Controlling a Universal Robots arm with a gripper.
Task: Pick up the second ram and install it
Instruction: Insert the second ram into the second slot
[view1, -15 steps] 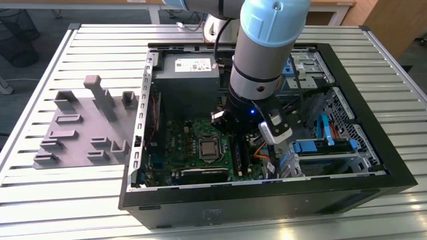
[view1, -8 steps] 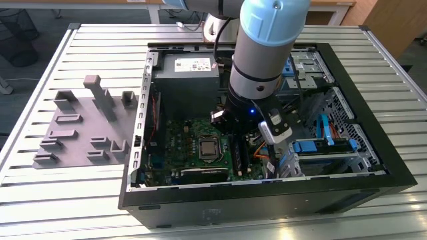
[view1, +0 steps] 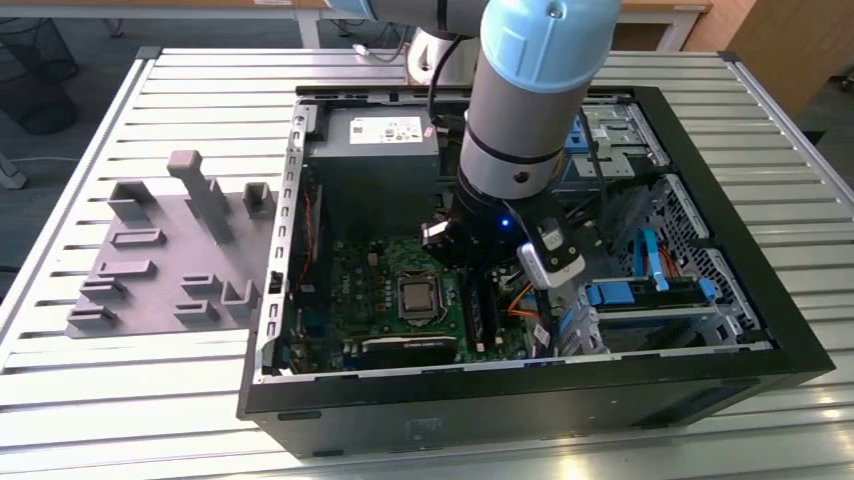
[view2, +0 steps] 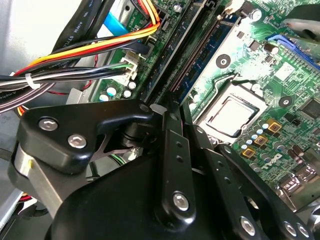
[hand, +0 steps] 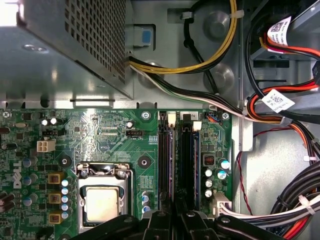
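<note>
- The gripper (view2: 169, 107) has its black fingers (view2: 172, 150) drawn in close, with hardly any gap between them. The tips are down at the middle of the memory slots (hand: 185, 160).
- I cannot tell whether the tips actually pinch anything. They sit right at the middle of the second ram (view2: 206, 54).
- The second ram stands on edge in a slot, on the side nearest the processor socket (view2: 231, 116). Its blue-green board faces sideways.
- Its long axis lies along the slots and parallel to the socket's side. In the exterior view those slots run roughly from 12 o'clock to 6 o'clock.
- In the second wrist view, a bundle of black, red and yellow cables (view2: 85, 55) lies on the other side of the slots from the socket.
- In the exterior view, the arm (view1: 527, 110) reaches down into the open computer case (view1: 747, 300), over the green motherboard (view1: 360, 290).
- The grey holder tray (view1: 160, 270) lies on the slatted table (view1: 80, 400), at about 9 o'clock from the case and just beside it.
</note>
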